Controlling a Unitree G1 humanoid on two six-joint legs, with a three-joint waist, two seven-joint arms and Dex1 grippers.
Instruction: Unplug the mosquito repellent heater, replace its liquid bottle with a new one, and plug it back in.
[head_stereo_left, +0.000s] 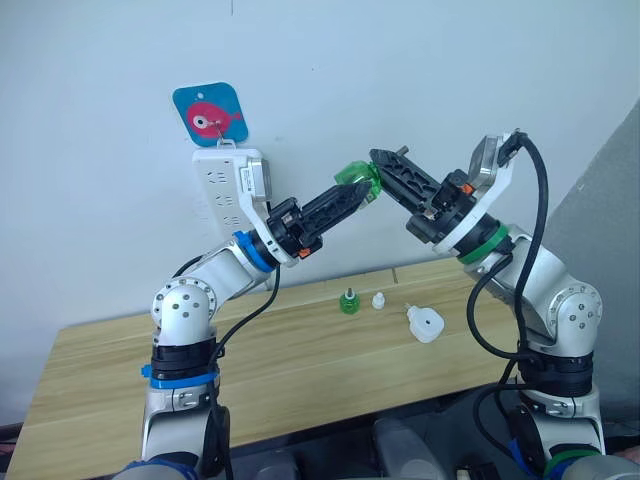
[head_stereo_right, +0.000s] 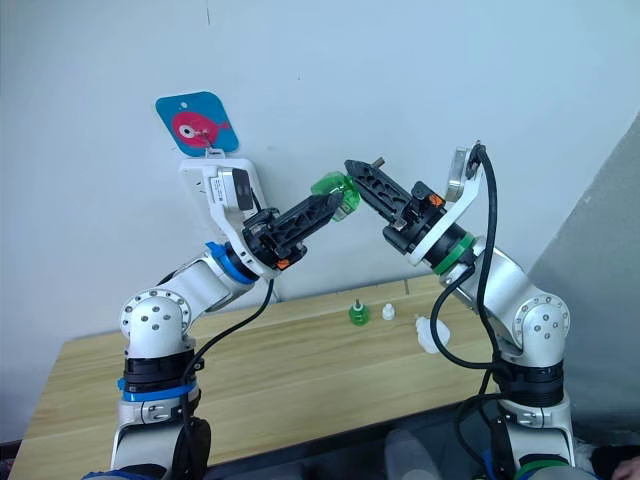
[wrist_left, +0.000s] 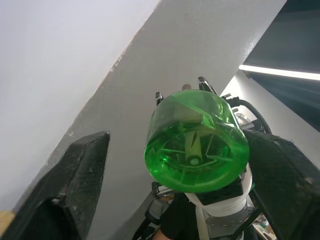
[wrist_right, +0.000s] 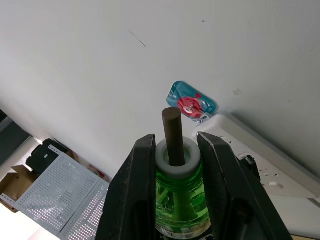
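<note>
Both tools meet mid-air around the green bottle (head_stereo_left: 357, 181), so that gap's blocked. Down on the table (head_stereo_left: 150, 370), the heater (head_stereo_left: 425, 323), second bottle (head_stereo_left: 348, 301) and white cap (head_stereo_left: 379, 300) crowd the far right. The near and left tabletop is wide open.

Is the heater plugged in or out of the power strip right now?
Out. The heater lies on the table, apart from the power strip on the wall.

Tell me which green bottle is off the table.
The green bottle held up between both grippers, the right gripper clamping its neck. The other green bottle stands on the table.
</note>
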